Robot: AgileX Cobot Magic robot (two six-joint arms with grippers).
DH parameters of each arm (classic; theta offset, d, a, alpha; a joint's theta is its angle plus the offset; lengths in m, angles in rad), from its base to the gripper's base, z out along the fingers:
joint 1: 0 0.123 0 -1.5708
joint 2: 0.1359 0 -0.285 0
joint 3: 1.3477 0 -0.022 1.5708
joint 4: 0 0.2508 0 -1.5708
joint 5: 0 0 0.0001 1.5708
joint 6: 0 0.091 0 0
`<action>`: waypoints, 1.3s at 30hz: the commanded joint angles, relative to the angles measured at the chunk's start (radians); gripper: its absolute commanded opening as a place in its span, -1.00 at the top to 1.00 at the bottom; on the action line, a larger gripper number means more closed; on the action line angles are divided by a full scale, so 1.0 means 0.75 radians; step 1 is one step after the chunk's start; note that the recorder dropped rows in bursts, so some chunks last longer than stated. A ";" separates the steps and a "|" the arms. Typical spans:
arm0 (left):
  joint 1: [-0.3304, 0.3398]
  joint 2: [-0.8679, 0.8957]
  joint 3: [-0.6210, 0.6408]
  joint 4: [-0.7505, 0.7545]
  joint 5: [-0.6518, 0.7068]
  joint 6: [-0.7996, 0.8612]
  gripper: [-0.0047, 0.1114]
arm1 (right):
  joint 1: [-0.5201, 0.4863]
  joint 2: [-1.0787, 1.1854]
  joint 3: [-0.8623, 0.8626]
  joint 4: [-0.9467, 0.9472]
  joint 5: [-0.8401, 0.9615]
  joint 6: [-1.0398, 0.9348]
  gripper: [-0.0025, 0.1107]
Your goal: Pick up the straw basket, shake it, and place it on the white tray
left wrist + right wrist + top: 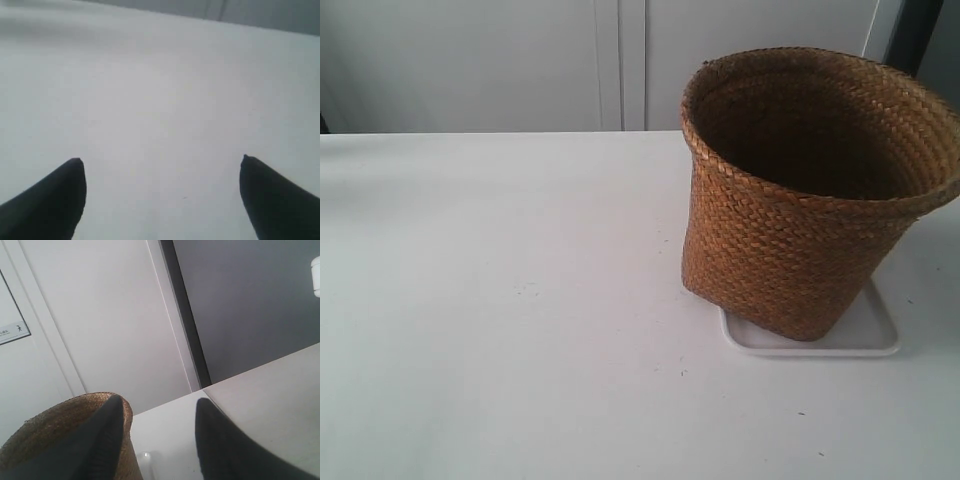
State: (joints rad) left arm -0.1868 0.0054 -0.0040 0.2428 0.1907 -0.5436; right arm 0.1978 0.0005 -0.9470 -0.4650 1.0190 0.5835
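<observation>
The straw basket [790, 230], brown and woven with a flared rim, stands upright on the white tray [868, 335] at the exterior view's right. Its base overhangs the tray's left edge. No arm shows in that view. In the right wrist view my right gripper [159, 398] is open. One dark finger [95, 440] overlaps the basket [45, 427] at its rim and the other stands clear of it, with nothing between them. I cannot tell whether the finger touches the rim. My left gripper [162, 159] hangs open over bare table, with no basket in that view.
The white table [500, 300] spreads to the left and front of the basket. Pale wall panels [520, 60] run behind the table's far edge, with a dark vertical strip [185, 325] beside them.
</observation>
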 commanded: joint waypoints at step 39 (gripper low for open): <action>0.286 -0.007 0.005 -0.065 0.285 0.042 -0.54 | -0.012 -0.001 0.495 0.809 -0.725 -0.460 0.19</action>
State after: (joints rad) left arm 0.0244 0.0038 -0.0080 0.2042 0.3485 -0.5136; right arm 0.1956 0.0006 -0.7249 -0.0915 0.7059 0.5285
